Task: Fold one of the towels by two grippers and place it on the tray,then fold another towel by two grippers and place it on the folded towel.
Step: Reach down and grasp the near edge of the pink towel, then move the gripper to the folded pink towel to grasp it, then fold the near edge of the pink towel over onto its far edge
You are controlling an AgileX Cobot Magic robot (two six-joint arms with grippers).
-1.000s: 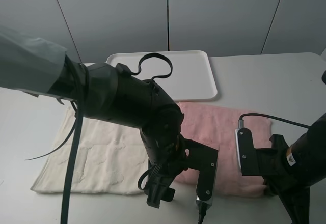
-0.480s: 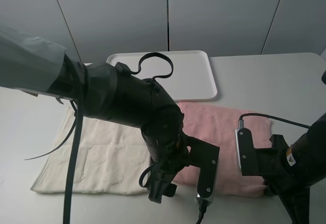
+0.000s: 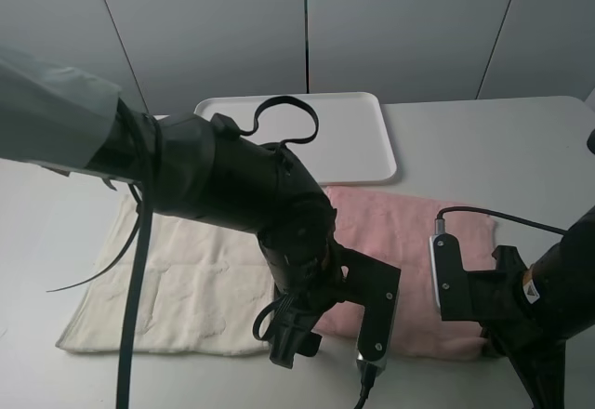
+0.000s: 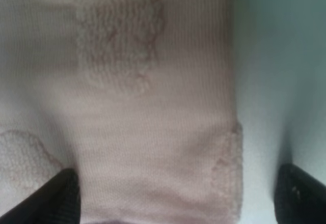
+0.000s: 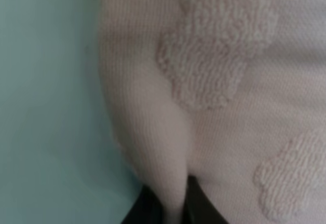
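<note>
Down low, both grippers were at the pink towel

The pink towel [image 3: 409,242] lay flat and open on the table [image 3: 502,139]. It was not on the tray [image 3: 353,139]. The tray sat just past the pink towel's far edge, the edge away from the arms.

The white towel [image 3: 186,288] lay flat just beside the pink towel, on the left arm's side. The big black left arm hid the place where the two towels came close. I could not tell if they touched.

The left gripper [image 4: 178,201] was at the pink towel's near edge, at the end closest to the white towel. Its jaws stood wide apart and held nothing. One fingertip [image 4: 56,201] was over the pink towel. The other was over the bare table, just off the towel. The pink towel's near edge ran between them.

The right gripper [image 5: 170,208] was at the pink towel's near edge too, at the other end. Its jaws were closed tight on the pink towel. A small fold of the cloth stood up and ran in between the dark jaws. Fluffy raised shapes showed on the pink towel beside that fold.
</note>
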